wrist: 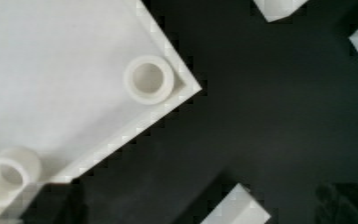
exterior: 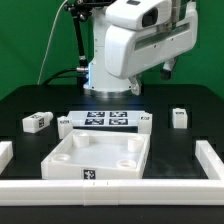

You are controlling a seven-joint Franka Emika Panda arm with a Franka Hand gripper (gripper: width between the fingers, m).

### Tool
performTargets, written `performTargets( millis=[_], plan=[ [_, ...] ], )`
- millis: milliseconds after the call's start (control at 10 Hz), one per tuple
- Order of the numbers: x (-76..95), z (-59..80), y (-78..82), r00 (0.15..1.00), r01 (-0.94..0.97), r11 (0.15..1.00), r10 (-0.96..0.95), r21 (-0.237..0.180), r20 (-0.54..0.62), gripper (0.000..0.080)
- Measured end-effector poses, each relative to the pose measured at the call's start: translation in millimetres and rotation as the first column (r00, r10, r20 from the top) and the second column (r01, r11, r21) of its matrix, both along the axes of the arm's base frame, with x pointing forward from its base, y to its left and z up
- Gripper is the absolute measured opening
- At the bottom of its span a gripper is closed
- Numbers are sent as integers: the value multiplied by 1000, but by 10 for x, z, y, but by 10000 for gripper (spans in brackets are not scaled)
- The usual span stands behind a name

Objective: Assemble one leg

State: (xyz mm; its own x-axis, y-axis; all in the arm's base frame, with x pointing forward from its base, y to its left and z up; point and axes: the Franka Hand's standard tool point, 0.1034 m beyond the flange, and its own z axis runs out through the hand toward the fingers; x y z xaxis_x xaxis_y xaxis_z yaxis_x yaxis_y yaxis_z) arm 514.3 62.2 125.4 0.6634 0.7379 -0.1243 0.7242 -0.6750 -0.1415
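Leg [exterior: 180,117] lies loose, well apart frm tray [exterior: 120,176].

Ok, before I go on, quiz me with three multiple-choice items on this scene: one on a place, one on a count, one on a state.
1. In the exterior view, where does the marker board lie relative to the tray?
A) beyond it, toward the arm
B) inside it
C) in front of it

2. How many legs lie loose on the table?
A) two
B) four
C) six

3. In the wrist view, what state are the tray's round sockets in?
A) each holds a leg
B) one holds a leg
C) both are empty

Answers:
1 A, the tagged strip lies behind the tray's far wall.
2 B, two lie at each side of the marker board.
3 C, both rings show open holes.
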Motion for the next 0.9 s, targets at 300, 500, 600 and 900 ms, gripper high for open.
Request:
performTargets(
  millis=[300, 500, 600, 900],
  plan=[
    [-168, -312, -166, 985, -167, 985, 166, 37, 40, 650],
    [-194, -448, -312, 974, -222, 974, 219, 47, 57, 650],
    [-188, -443, -300, 975, -218, 975, 215, 46, 58, 650],
    [-187, -455, -307, 972, -229, 972, 226, 47, 60, 650]
  ],
)
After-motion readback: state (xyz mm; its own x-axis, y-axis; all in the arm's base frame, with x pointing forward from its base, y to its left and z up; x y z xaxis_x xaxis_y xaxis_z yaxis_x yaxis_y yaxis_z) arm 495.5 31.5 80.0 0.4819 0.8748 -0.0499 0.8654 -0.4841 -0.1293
